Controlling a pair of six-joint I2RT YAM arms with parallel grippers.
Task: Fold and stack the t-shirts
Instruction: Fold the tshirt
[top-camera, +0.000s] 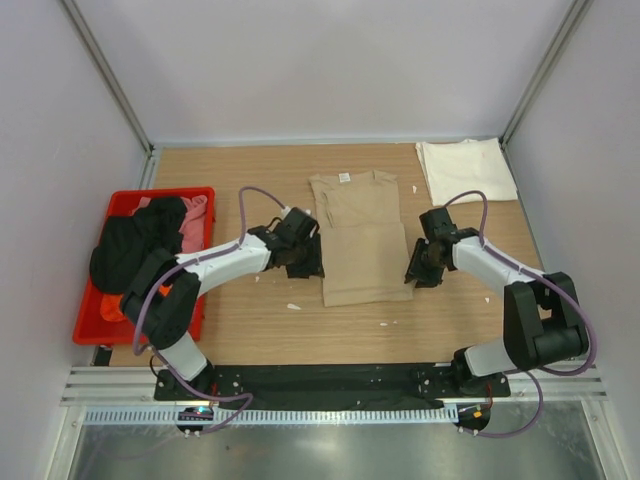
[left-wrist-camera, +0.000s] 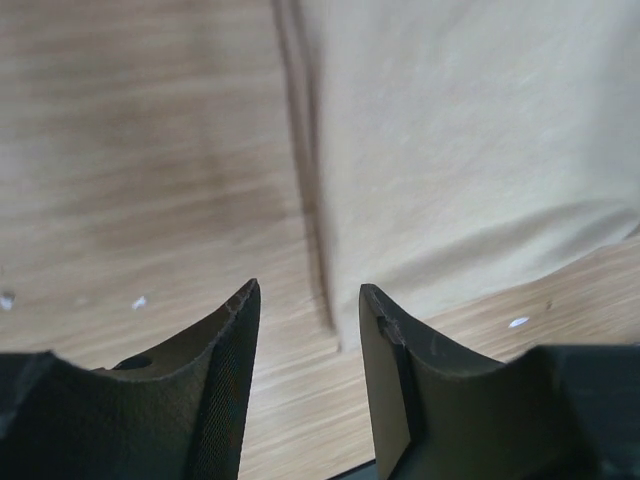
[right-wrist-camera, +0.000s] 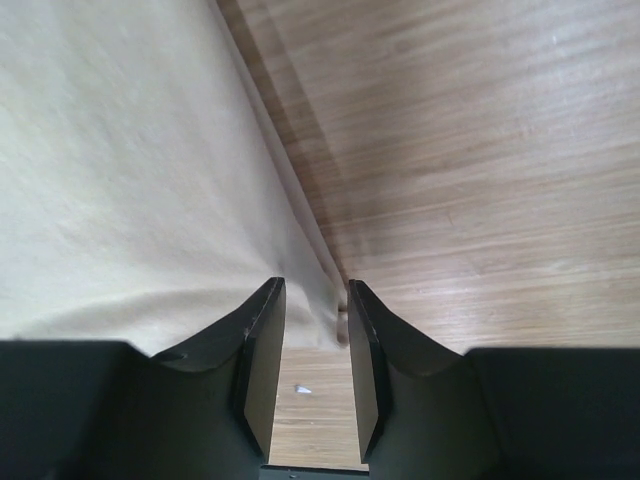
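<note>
Nearest the onlooker, two black-and-white arms reach out from the table's near edge over a wooden table (top-camera: 250, 320). The left gripper (left-wrist-camera: 308, 290) hangs low at the left edge of the tan t-shirt (top-camera: 360, 240), its fingers apart with nothing between them. The right gripper (right-wrist-camera: 315, 285) sits at the shirt's right edge, its fingers parted more narrowly, bare wood showing through the gap and the cloth's border just at the tips.

The tan t-shirt lies flat between them as a long rectangle - hem near, collar far - with its sleeves apparently folded in.

It looks light, limp and thin, likely to sag and wrinkle wherever it is unsupported. The best hold is probably a pinch on both side edges at matching points, so the cloth lifts evenly.

To the far left a red bin (top-camera: 160, 193) holds a black t-shirt (top-camera: 130, 245) and a pink t-shirt (top-camera: 192, 225), heaped loosely. At the far right corner rests a cream-white t-shirt (top-camera: 465, 168) - folded square.
</note>
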